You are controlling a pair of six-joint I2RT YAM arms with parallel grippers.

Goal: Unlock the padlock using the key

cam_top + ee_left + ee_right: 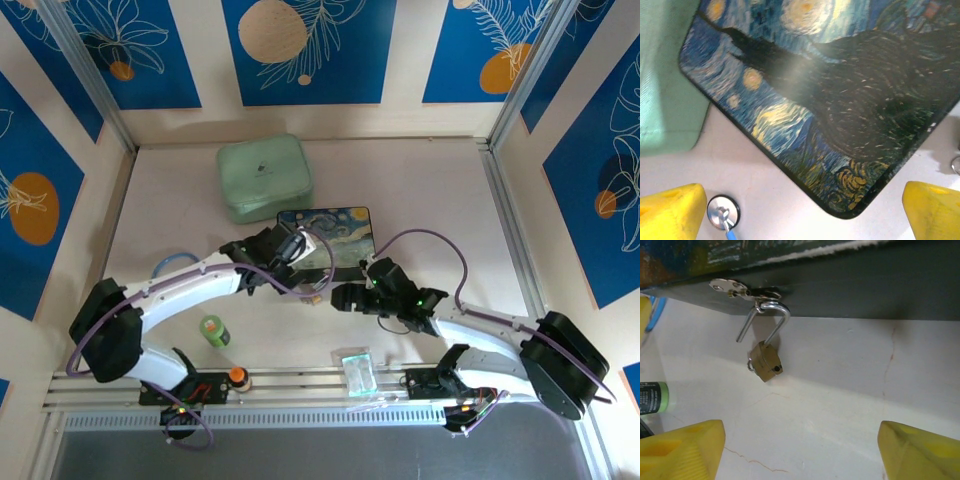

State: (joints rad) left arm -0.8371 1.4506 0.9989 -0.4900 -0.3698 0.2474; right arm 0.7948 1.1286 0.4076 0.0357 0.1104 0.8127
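Observation:
The brass padlock (766, 362) hangs by its silver shackle (776, 315) from the metal clasp (732, 288) on the starry-night box (335, 232). One shackle leg stands free of the body, so the lock looks sprung. A small silver ring (749, 363) sticks out at the body's left side; I cannot make out the key itself. My right gripper (800, 455) is open, a little short of the padlock, with nothing between its yellow fingers (682, 450). My left gripper (800, 220) is open over the box's near corner (845, 210), holding nothing.
A pale green pouch (263, 177) lies behind the box, touching it. A round silver disc on a blue stem (723, 212) sits on the table by my left finger. A green bottle (213, 330), an orange cap (238, 376) and a clear packet (357, 370) lie near the front rail.

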